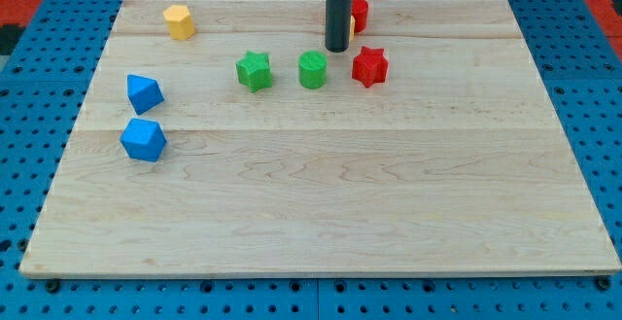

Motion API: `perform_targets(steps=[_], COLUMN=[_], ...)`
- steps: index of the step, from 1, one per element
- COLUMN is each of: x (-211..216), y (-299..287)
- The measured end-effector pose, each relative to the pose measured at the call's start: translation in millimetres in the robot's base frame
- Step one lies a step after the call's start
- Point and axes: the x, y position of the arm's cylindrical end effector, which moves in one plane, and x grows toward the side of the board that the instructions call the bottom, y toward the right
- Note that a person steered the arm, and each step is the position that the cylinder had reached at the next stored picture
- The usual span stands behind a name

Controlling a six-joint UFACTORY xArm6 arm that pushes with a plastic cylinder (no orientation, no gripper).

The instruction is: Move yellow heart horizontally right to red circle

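My tip (pixel 337 48) rests on the board near the view's top, just above and right of the green circle (pixel 312 69). The red circle (pixel 360 15) sits right behind the rod, on its right side, partly hidden by it. One yellow block (pixel 179 20) shows plainly at the view's top left; it looks more like a pentagon than a heart. The rod hides whatever lies directly behind it, but another yellow block partly shows just right of it, in front of the red circle.
A green star (pixel 254 70) and a red star (pixel 369 65) flank the green circle in a row. Two blue blocks (pixel 144 92) (pixel 144 139) sit at the view's left. The wooden board (pixel 321 203) is edged by blue pegboard.
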Motion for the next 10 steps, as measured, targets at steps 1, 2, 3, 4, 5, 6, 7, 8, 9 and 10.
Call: perform_targets(steps=[1,2,3,4,5,6,7,8,9,10], x=[-4.3,-32.6,-45.2,-45.9,-41.1,-14.0,-8.1,-8.4,-28.7,-40.4], y=[-32.3,-38.6,2.7,71.5,120.1,118.1,136.9,178.0,186.3,171.5])
